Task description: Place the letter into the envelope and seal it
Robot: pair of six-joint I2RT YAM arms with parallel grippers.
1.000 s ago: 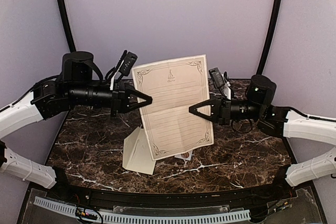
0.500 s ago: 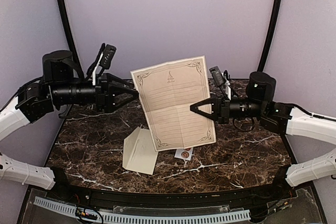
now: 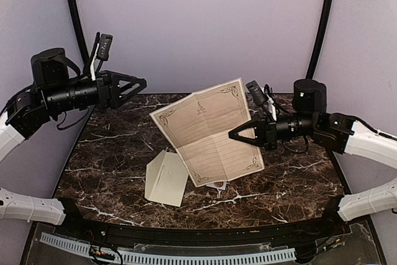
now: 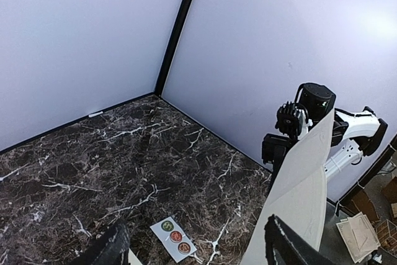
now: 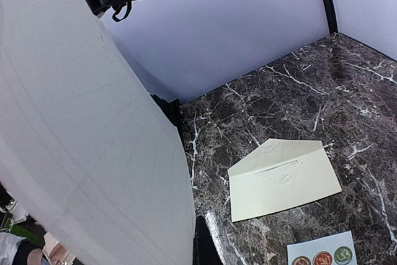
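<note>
Spreading across the lower half of the top view as a dark, white-veined marble worktop. Carrying a cream envelope, lying flat at lower centre-left of that view. Also bearing a small white sticker strip with three round dots, lying near the envelope's right, apart from it.

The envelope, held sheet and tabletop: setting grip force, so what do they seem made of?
The plain cream envelope: seemingly matte paper, creased flap. The tan bordered printed sheet in the right gripper: thin paper, fold lines. The dark white-veined tabletop: smooth marble or marble-look laminate, unclear.
</note>
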